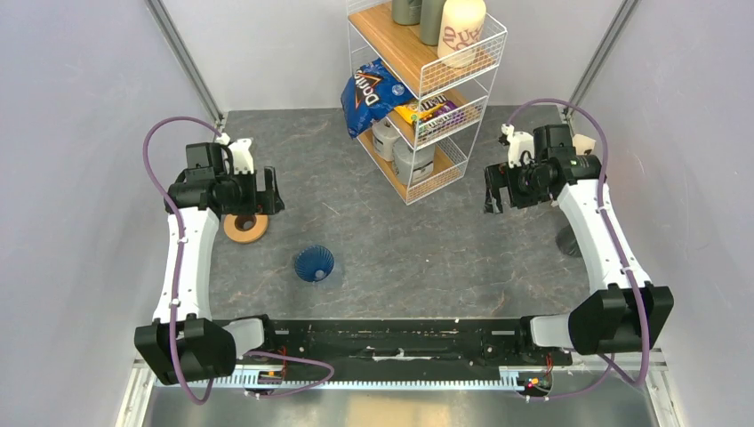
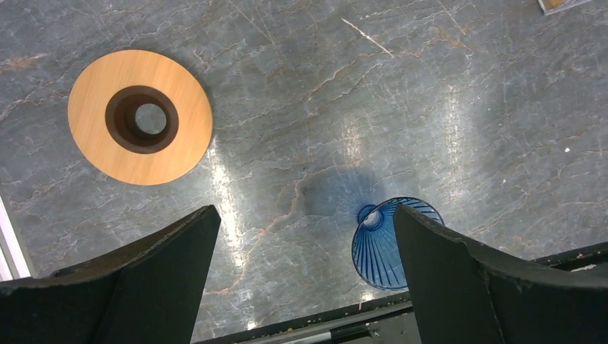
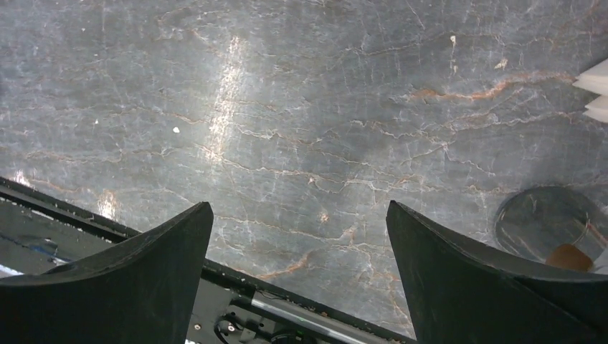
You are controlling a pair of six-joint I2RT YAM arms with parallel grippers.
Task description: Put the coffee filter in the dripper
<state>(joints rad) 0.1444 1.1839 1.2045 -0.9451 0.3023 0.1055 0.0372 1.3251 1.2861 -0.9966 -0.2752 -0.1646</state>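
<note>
The dripper (image 1: 314, 263), a small dark blue ribbed cone, stands upright on the grey table near the front left. It also shows in the left wrist view (image 2: 383, 247), partly behind my right finger. My left gripper (image 1: 256, 197) (image 2: 305, 215) is open and empty, held above the table behind and to the left of the dripper. My right gripper (image 1: 498, 191) (image 3: 299, 208) is open and empty over bare table at the right. White paper-like edges (image 3: 594, 92) show at the right edge of the right wrist view; I cannot tell whether they are the coffee filter.
A tan wooden ring (image 1: 245, 227) (image 2: 140, 117) lies just below my left gripper. A white wire shelf rack (image 1: 427, 89) with a chip bag, jars and a cream canister stands at the back middle. A dark cylindrical cup (image 3: 548, 229) (image 1: 569, 240) stands by the right arm.
</note>
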